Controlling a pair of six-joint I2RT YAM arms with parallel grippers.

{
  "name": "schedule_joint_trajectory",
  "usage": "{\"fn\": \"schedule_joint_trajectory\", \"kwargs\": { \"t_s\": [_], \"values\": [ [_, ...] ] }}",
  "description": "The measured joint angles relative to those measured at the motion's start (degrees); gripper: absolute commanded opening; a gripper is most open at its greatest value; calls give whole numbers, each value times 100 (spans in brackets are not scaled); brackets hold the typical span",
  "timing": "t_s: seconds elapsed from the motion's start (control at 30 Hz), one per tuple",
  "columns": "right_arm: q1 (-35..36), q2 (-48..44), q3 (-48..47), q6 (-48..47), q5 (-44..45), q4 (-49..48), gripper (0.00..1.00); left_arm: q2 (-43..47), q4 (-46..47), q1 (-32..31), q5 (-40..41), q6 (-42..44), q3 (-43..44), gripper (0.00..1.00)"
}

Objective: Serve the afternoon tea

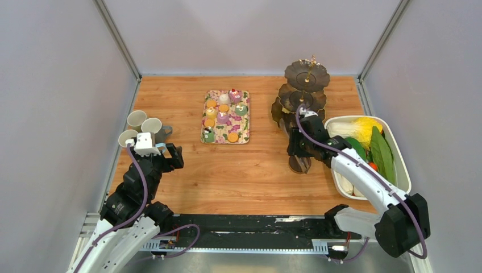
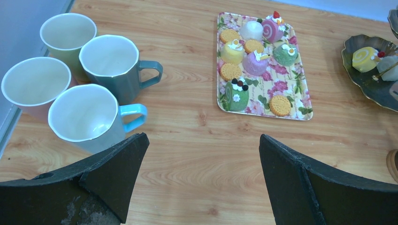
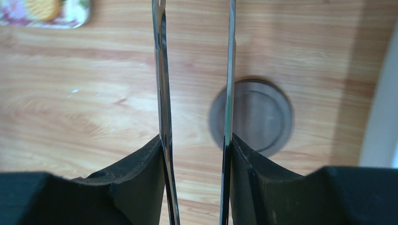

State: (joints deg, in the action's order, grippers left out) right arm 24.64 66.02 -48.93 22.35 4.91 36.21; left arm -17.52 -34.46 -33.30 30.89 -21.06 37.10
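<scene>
Right gripper is clamped on thin metal tongs, whose two blades stand apart and hang over a dark coaster near the table's right edge. The left gripper hangs with its jaws spread wide and nothing between them, just short of the four mugs bunched at the left edge. Most cakes sit on a floral tray mid-table toward the far edge. At least three already lie on the lowest tier of the stand at the far right.

The cakes look soft, light and easily crushed, with loose toppings. I would take them low on the sides with a gentle squeeze. The flat biscuits look stiffer but may slip between smooth blades. The mugs look rigid and glossy, and the handle or wall should give the surest hold.
</scene>
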Motion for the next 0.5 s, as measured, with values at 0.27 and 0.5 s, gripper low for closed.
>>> {"fn": "schedule_joint_trajectory", "kwargs": {
  "t_s": [0.27, 0.5],
  "values": [
    [1530, 828, -949, 352, 262, 11, 49, 2, -2, 0, 4, 0, 0, 100],
    [2618, 2063, -1707, 485, 337, -308, 50, 2, -2, 0, 24, -2, 0, 100]
  ]
}}
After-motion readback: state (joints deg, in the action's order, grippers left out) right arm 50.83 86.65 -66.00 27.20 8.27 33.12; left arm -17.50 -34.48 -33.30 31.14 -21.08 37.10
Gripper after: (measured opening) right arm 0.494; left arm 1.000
